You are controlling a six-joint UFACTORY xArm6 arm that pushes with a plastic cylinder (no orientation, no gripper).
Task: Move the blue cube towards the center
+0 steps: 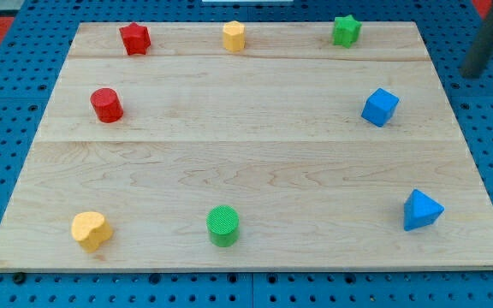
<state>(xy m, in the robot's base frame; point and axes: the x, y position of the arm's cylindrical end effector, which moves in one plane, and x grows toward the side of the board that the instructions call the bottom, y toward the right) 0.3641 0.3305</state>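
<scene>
While my tip (473,71) hung past the wooden bench (246,162) at the view's upper right, over the blue pegboard (486,128), the blue cube (380,107) sat on the bench's right side, touching nothing. My tip stood up and to the right of the blue cube, well apart from it. No claw showed, only the dark rod. From the blue cube, the green star (346,30) lay up and slightly left, the yellow hexagonal block (234,36) and red star (134,38) farther left along the top edge. The red cylinder (106,104) sat far to its left. Below the cube lay the blue triangular block (421,210); the green cylinder (222,226) and yellow heart-like block (91,230) lay lower left.
</scene>
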